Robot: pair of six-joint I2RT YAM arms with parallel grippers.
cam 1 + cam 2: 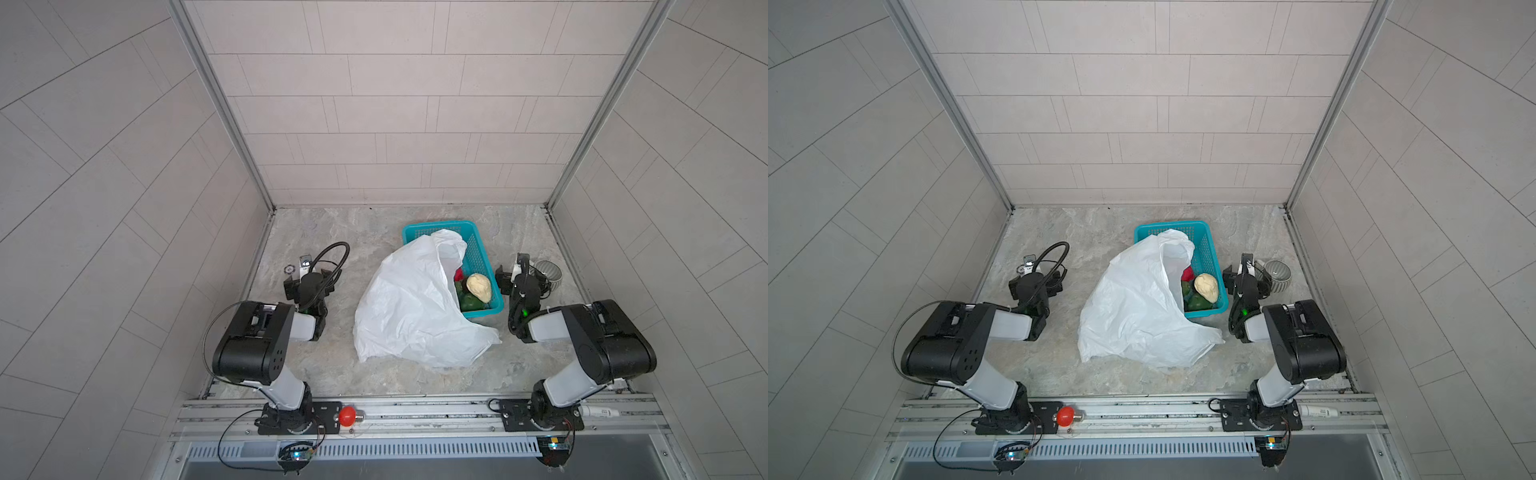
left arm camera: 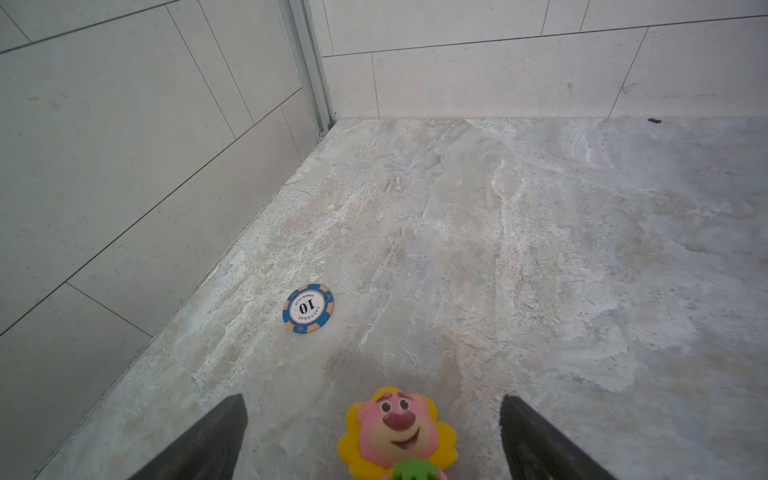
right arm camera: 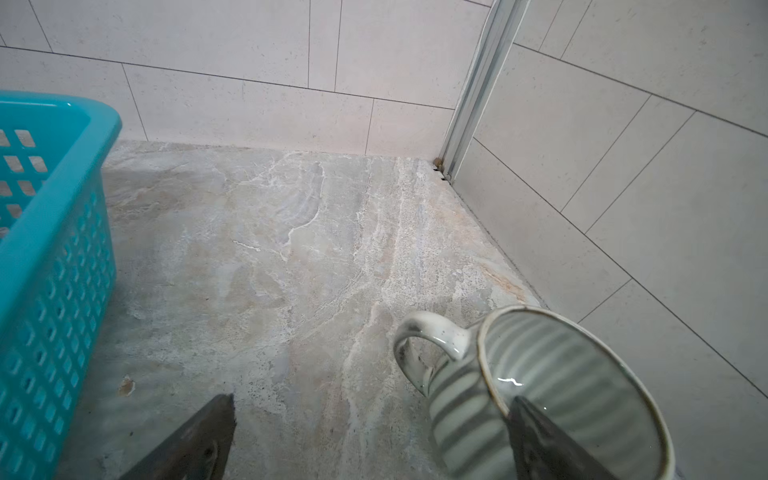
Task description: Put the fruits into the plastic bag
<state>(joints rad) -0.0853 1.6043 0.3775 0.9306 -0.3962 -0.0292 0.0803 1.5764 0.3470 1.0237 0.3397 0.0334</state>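
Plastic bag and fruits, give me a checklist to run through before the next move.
1. Left tool and right tool open, empty: ok.
2. Cream fruit and green fruit exposed in teal basket: ok.
3. Dragon fruit exposed: not ok, mostly behind plastic bag.
4. Plastic bag mouth open: cannot tell.
5. Right tool clear of striped mug: not ok, close beside it.
6. Left tool clear of flower toy: not ok, toy between its open fingers.
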